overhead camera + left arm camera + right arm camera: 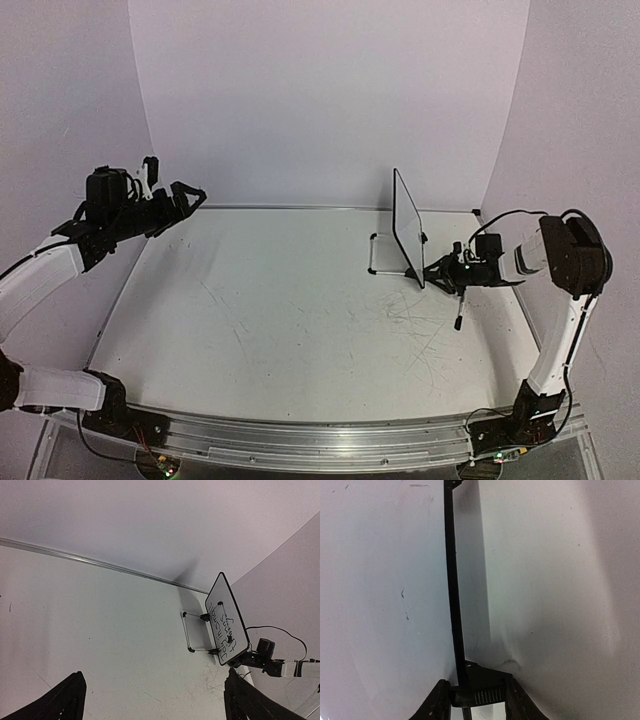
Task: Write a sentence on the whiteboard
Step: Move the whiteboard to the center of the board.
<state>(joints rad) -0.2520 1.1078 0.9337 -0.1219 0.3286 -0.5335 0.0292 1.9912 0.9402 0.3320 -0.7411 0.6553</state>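
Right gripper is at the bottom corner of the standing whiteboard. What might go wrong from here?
1. The whiteboard stands upright on a thin wire stand, and the right gripper flanks only one lower corner: a pinch or pull there might twist or topple it.
2. The lettering runs close to that corner, so a slipping finger might smear it.

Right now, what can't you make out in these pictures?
- Writing: the top and right wrist views see the board edge-on; in the left wrist view it is small and sideways, hard to read.
- Right claw: in its wrist view, black fingers sit against the black foot, so contact is unclear.
- Thin dark object near the right claw: too small in the top view to name.
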